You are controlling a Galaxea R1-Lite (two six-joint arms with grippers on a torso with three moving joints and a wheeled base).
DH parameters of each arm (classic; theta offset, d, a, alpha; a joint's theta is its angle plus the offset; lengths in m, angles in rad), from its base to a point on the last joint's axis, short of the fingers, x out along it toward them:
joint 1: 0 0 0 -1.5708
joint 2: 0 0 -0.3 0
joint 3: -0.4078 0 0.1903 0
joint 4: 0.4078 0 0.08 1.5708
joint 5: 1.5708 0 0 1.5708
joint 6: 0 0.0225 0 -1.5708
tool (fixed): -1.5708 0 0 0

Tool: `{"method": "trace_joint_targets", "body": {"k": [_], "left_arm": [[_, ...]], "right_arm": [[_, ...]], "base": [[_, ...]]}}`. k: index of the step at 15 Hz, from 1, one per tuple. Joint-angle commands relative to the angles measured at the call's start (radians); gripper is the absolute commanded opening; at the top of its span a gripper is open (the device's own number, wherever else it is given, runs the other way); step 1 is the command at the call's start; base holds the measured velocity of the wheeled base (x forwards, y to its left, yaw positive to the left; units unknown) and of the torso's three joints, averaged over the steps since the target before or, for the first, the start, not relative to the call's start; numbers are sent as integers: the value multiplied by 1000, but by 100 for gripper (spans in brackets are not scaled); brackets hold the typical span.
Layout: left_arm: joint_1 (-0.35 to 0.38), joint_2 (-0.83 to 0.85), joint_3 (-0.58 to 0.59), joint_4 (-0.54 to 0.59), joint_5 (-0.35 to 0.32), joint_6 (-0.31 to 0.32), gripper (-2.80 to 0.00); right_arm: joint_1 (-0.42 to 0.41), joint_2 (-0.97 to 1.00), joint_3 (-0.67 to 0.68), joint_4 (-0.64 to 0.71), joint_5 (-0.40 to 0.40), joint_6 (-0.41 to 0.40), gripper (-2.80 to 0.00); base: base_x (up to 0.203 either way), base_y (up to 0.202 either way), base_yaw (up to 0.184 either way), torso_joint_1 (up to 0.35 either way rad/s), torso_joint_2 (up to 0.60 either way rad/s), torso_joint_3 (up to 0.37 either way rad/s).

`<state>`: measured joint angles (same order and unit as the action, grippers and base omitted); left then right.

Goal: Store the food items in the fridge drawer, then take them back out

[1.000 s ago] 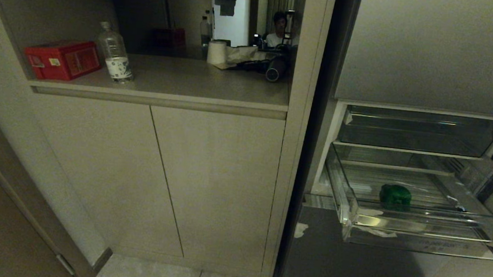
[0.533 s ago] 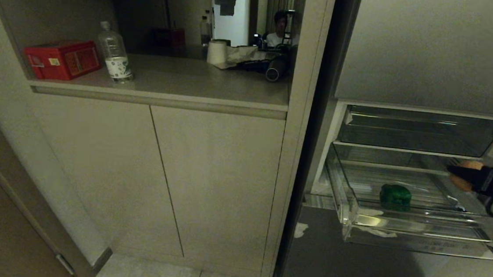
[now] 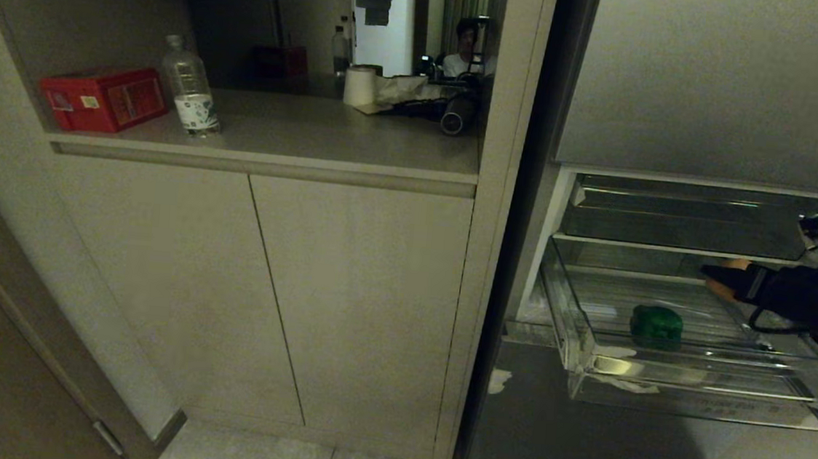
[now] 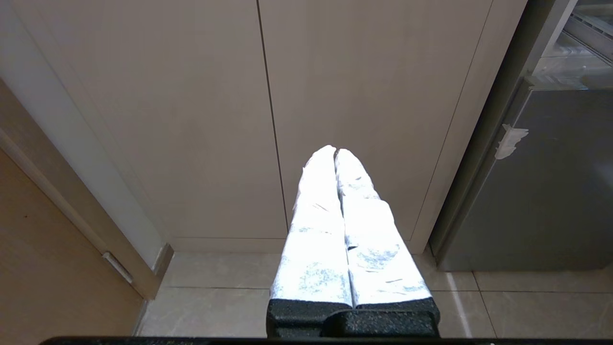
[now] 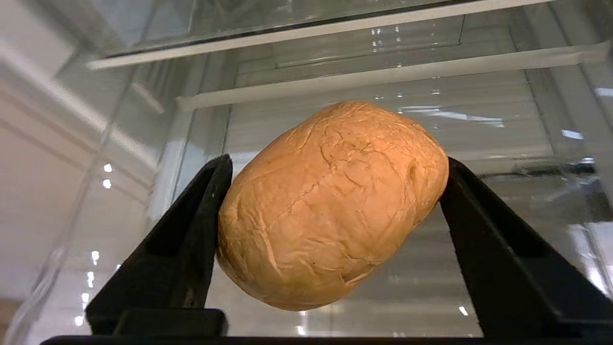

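We were mid-storing: our right gripper (image 5: 330,211) held the orange-brown bread roll (image 5: 330,206) between wide jaws above the fridge drawer (image 3: 695,398), near the green pepper (image 3: 656,325). Next, lower and release.

No text can be read: the labels on the red box (image 3: 104,97) and water bottle (image 3: 191,88) are illegible.

I'm seeing a dim, murky head view. Glare is whitening the taped left gripper fingers (image 4: 335,191), and highlights are glinting across the clear plastic fridge drawer (image 5: 383,86).
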<state>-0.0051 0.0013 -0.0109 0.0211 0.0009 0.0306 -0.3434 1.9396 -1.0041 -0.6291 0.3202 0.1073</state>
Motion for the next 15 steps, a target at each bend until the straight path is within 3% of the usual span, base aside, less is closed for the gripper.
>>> {"method": "trace_joint_targets", "body": {"k": [1,7,8,15], "left_arm": [[0,0,1,0,1,0,-280],[0,0,0,0,1,0,-280],[-1,0,0,0,1,0,-280],[1,0,0,0,1,0,-280]], "right_arm": [[1,101,-54,-22,2,25,0],[1,84,-23,-90,1,42,-6],[0,49,20,-90,1,46,-280],[-6,-388,487,-66,-17,45,-280]], "base": [[0,0,0,0,0,0],[0,0,0,0,0,0],[0,0,0,0,0,0],[0,0,0,0,0,0]]}}
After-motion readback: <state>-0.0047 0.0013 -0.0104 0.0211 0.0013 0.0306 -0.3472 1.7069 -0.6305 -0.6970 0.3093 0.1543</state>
